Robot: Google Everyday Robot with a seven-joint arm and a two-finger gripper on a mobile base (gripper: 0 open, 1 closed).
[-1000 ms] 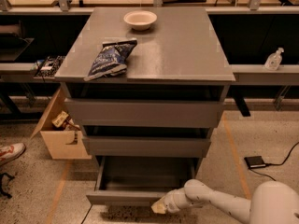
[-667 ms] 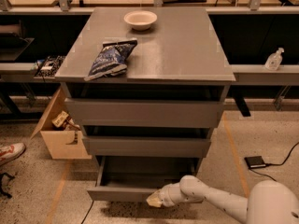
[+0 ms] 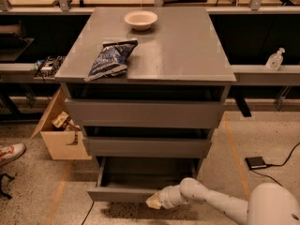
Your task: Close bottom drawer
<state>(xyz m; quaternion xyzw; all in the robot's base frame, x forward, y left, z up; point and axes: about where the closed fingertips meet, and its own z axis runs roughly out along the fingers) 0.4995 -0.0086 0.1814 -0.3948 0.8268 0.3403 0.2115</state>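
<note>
The pincer (image 3: 156, 201), on a white arm (image 3: 213, 203) entering from 5 o'clock, sits at 6 o'clock in the view, its pale tip against the right part of the bottom drawer (image 3: 121, 194) front. The pincer is closed; it holds nothing that can be made out. The bottom drawer, lowest of three in the grey cabinet, stands pulled out: a plain flat grey front with no handle, and behind it a shallow grey box lying open to view. Above it at 12 o'clock are the middle drawer (image 3: 145, 146) and the taller-fronted top drawer (image 3: 143, 114), both slightly ajar. The worktop (image 3: 187, 55) carries a dark snack bag (image 3: 110, 59) at its 9 o'clock edge and a pale bowl (image 3: 140, 19) at its far side. On the floor, an open cardboard box (image 3: 61, 136) stands at 9 o'clock of the cabinet; a small black device (image 3: 256, 162) with a cable lies at 3 o'clock.
</note>
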